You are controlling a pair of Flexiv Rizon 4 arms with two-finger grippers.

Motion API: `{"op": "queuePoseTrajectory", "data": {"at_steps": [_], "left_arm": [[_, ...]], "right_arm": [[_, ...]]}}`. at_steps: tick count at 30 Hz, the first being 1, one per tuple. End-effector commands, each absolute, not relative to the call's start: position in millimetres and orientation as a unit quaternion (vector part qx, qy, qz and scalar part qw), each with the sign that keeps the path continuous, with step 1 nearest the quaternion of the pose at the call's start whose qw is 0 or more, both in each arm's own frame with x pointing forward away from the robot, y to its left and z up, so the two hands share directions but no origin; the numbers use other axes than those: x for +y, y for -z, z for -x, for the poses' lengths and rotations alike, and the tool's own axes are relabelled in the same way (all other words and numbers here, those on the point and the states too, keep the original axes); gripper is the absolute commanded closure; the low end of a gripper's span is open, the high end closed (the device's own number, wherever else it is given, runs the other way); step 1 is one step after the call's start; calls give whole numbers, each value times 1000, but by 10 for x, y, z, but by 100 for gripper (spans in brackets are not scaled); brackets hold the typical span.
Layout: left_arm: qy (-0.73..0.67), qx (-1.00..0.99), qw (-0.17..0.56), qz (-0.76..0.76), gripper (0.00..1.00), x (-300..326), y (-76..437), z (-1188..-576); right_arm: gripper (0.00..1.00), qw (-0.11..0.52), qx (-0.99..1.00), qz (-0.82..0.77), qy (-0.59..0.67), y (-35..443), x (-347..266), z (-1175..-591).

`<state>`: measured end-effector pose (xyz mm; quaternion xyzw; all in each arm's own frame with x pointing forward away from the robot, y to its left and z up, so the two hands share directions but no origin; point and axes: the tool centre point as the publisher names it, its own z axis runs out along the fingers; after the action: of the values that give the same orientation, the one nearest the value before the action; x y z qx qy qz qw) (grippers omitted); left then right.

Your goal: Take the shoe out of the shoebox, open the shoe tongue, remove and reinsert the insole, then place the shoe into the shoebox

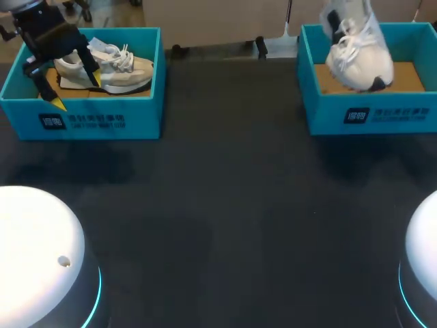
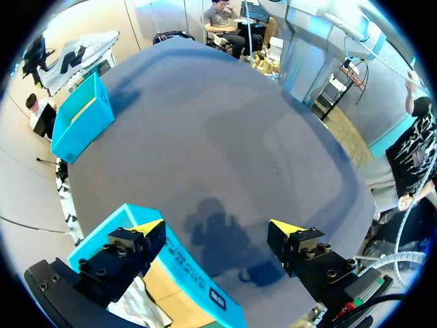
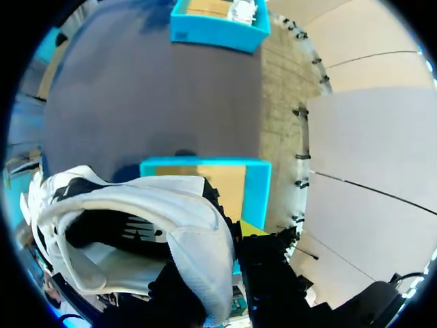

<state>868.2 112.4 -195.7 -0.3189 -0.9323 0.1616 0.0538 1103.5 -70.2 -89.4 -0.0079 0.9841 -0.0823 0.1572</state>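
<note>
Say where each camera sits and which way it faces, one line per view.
Head view: above and behind, looking down on the table; left gripper at the left shoebox, white shoe above the right shoebox.
Left wrist view: over the left shoebox, facing across to the right shoebox; open left gripper shows.
Right wrist view: above the right shoebox, facing the left one; right gripper holds the white shoe.
Shared: all show both shoeboxes.

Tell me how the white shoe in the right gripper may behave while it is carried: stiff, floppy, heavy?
The white shoe is probably light for its size: the right gripper holds it by one edge alone. Its upper looks soft, so it may sag or swing. The loose laces could catch on the shoebox wall.
</note>
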Motion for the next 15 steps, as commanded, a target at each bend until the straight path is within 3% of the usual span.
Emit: {"op": "queuePoseTrajectory", "data": {"at_steps": [1, 15], "left_arm": [[-160, -933, 53, 319, 0, 1129, 1959, -8677], [-160, -933, 53, 319, 0, 1129, 1959, -8677]], "right_arm": [[100, 137, 987, 14, 77, 870, -899, -11278], [100, 155, 983, 42, 92, 855, -1331, -11603]]}}
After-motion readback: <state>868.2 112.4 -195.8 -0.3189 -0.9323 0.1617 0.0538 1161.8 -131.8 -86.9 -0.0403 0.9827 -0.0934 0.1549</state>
